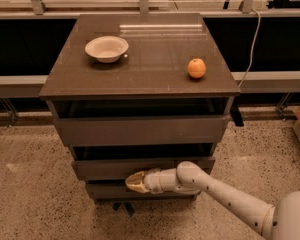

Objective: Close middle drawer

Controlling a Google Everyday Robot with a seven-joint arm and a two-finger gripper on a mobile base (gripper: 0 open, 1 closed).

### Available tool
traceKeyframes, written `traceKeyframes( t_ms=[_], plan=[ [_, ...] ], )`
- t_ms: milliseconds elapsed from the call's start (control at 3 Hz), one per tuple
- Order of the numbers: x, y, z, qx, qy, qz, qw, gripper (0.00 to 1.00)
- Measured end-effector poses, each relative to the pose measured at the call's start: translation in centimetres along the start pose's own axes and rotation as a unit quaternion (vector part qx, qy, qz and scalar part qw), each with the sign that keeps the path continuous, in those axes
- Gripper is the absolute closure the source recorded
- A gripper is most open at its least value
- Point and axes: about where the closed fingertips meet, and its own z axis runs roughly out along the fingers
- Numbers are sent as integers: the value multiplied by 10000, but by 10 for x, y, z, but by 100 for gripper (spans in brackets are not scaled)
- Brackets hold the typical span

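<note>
Gripper, seemingly pressed together, at six o'clock against the middle drawer, which juts slightly open under the desk; pushing step looks in hand, next a steady shove toward twelve o'clock

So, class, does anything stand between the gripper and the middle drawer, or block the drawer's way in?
Nothing visible does. The gripper is at the lower edge of the middle drawer, nothing between them. The bowl and orange sit up on the tabletop.
</note>
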Motion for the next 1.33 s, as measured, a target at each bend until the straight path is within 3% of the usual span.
traceKeyframes(
  t_ms=[333, 667, 1000, 1333],
  plan=[
    [5, -20, 11, 288, 258, 146, 9991, 100],
    [5, -20, 11, 288, 258, 146, 9991, 100],
    [9, -25, 11, 462, 375, 223, 9980, 100],
    [12, -41, 10, 804, 565, 249, 9948, 100]
  ],
)
